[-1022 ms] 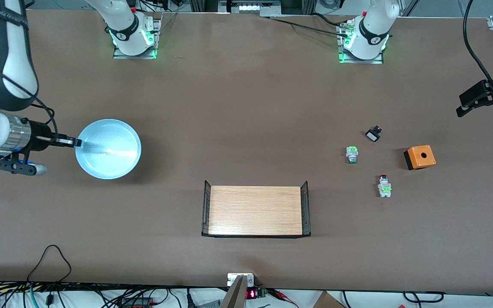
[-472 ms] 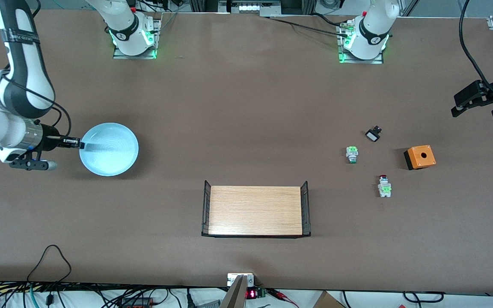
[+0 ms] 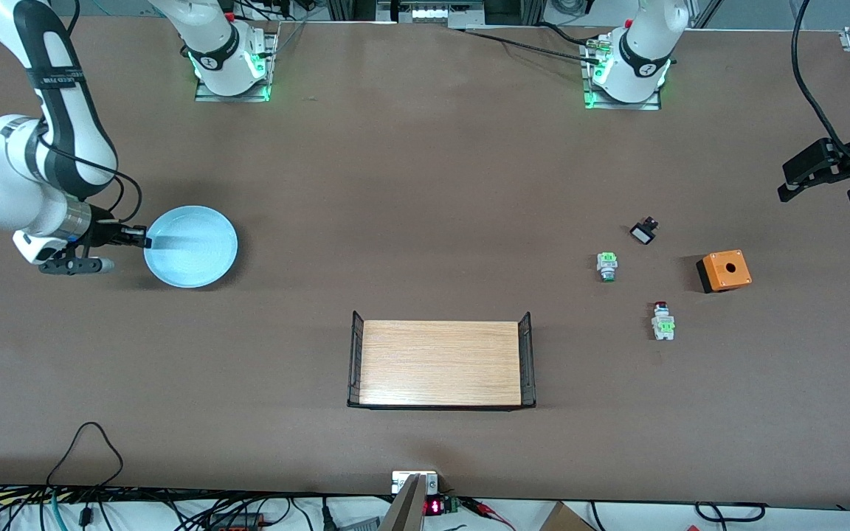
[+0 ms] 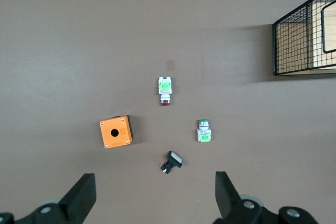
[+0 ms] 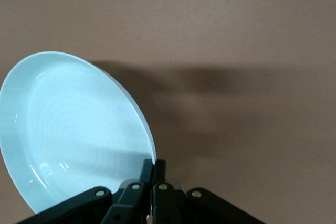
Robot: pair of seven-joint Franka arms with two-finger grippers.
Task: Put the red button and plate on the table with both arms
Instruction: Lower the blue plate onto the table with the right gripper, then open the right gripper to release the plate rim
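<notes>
Right now, on the bench (image 3: 425, 221): plate (image 3: 192, 247) sits at the right arm's end, rim pinched in the right claw (image 3: 141, 237), fingers clamped on the plate's edge; whether it's touching down or just above I can't tell. Left claw (image 3: 831, 177) hangs over the left arm's end, fingers spread wide, holding nothing. Red button (image 3: 662, 319) lies on the bench below and inboard of the left claw, near the orange box (image 3: 724, 270); red cap points toward the robot bases. Left arm is clearly nearer.
</notes>
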